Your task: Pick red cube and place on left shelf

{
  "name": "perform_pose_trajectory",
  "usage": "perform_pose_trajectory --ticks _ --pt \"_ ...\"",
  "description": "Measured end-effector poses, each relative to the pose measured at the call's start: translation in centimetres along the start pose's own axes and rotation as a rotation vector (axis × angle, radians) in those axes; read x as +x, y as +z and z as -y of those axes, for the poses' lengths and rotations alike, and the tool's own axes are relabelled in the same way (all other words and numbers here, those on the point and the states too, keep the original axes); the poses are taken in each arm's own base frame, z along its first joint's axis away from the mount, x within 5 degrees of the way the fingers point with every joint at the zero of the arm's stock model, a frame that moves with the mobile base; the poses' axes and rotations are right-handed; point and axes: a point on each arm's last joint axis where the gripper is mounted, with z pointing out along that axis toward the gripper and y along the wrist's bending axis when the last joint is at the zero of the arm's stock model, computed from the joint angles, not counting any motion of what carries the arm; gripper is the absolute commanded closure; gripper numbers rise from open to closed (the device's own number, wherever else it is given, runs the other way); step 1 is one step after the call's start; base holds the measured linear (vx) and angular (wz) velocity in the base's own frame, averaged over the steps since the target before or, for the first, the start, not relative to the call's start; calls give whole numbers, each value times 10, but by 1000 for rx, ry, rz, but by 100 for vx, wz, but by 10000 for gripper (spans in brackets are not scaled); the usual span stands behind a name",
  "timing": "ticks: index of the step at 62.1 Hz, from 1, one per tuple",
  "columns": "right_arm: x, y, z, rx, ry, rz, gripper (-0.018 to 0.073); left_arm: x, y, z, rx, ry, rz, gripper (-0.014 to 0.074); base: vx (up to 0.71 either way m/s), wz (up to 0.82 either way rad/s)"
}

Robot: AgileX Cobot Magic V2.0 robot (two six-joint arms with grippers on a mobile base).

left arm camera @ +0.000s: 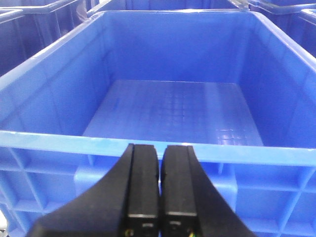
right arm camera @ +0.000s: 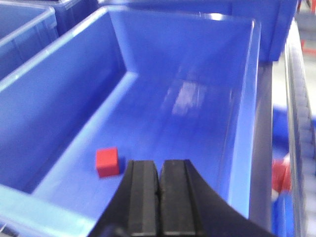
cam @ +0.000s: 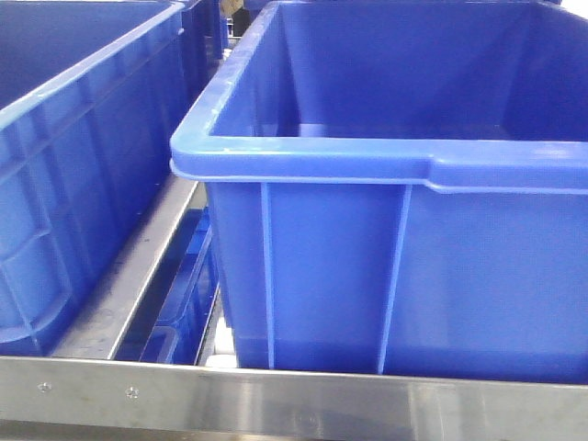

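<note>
Looking at the right wrist view, the red cube (right arm camera: 107, 162) sits on the floor of a blue crate (right arm camera: 64, 94), near its left wall. The right gripper (right arm camera: 158, 190) hangs over the near rim, clenched on nothing, same as the left gripper (left arm camera: 161, 187). I'd spread the jaws first, shift left and forward past the rim, then lower to the cube.

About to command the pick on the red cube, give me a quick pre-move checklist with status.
1. Red cube located, on the floor of a blue crate near its left wall: ok.
2. Cube unobstructed, nothing on or against it: ok.
3. Right gripper empty, jaws together; must open before descent: not ok.
4. Left gripper shut and empty, over an empty crate: ok.
5. Left shelf front rail visible: ok.
6. Free placement spot on the shelf: cannot tell.
</note>
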Motion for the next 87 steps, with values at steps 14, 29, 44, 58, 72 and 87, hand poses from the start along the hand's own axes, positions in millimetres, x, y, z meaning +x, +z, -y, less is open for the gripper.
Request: perform_pose_trajectory --ticks 14,29,44,58,72,87 --pt "13 10 5 137 3 126 512 0 0 0 0 0 0 506 -2 -9" --pt "51 14 14 283 27 86 512 0 0 0 0 0 0 506 0 0" --pt "91 5 10 282 58 126 512 0 0 0 0 0 0 506 0 0" --pt "106 9 10 279 105 160 512 0 0 0 0 0 2 506 0 0" --pt "107 9 10 278 110 167 512 0 0 0 0 0 2 506 0 0" --pt "107 9 10 278 111 168 512 0 0 0 0 0 2 506 0 0"
